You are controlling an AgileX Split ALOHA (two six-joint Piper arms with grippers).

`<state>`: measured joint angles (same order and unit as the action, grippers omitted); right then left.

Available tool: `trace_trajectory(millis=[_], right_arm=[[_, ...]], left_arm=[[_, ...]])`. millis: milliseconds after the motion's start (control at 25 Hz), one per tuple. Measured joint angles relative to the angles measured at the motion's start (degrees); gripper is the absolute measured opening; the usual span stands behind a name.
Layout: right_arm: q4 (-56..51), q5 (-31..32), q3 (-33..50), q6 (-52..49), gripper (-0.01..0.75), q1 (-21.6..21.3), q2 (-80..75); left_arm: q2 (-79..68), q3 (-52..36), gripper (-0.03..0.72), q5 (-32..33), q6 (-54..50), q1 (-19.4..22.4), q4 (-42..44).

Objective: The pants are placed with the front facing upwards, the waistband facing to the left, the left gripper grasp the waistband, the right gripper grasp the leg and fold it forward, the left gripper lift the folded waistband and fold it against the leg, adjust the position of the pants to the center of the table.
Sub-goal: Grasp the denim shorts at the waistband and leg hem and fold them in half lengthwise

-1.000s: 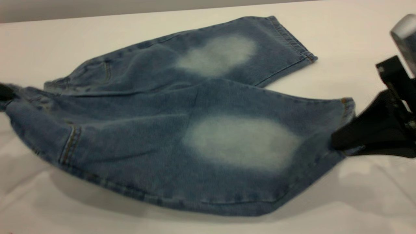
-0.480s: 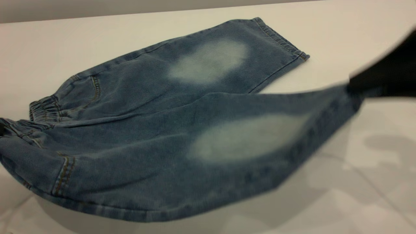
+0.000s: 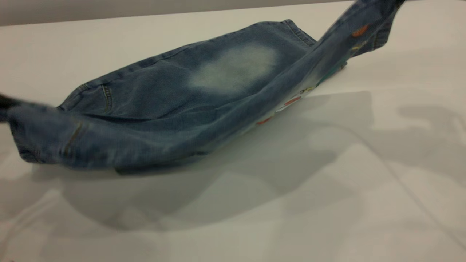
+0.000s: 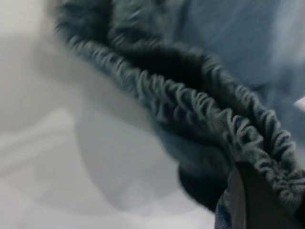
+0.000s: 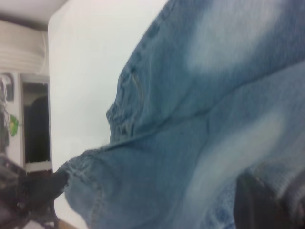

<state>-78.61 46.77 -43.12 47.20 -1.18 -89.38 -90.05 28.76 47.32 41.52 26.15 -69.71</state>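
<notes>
Soft, limp short blue denim pants (image 3: pixel 204 94) are sagging between grips; left gripper (image 4: pixel 259 202) pinching the ruched dark elastic waistband (image 4: pixel 200 107); right gripper (image 5: pixel 267 205) clamping the leg hem, lifting.

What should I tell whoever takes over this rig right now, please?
Left gripper: shut on the waistband, held just above the table at the left edge.
Right gripper: shut on the near leg's hem, lifted high at the far right.
Pants: near leg swinging over the far leg, which lies flat; printed side showing.
Done: both grasps, lift.
Left: lay the leg down, fold the waistband onto the legs, centre the pants.
</notes>
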Motion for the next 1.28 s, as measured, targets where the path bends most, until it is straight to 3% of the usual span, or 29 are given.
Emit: trace_trajectory(millis=[320, 760, 1040, 1280], right_arm=[[-2.6, 1.02, -10.51, -1.01, 0.018, 0.0, -11.02], [-5.45, 1.14, -24.06, -5.67, 0.018, 0.05, -24.88], [-7.4, 0.41, -30.19, -6.76, 0.018, 0.05, -31.49], [-7.34, -0.04, -36.26, -7.65, 0.018, 3.08, -36.27]], left_arm=[[-0.18, 0.0, 0.119, -0.07, 0.36, 0.0, -16.78], [-5.09, 0.08, 0.119, -2.39, 0.24, -0.05, -29.91], [-12.22, 2.36, 0.119, -1.62, 1.52, -0.05, -30.5], [-14.74, 5.89, 0.119, -1.79, 1.52, -0.05, -30.28]])
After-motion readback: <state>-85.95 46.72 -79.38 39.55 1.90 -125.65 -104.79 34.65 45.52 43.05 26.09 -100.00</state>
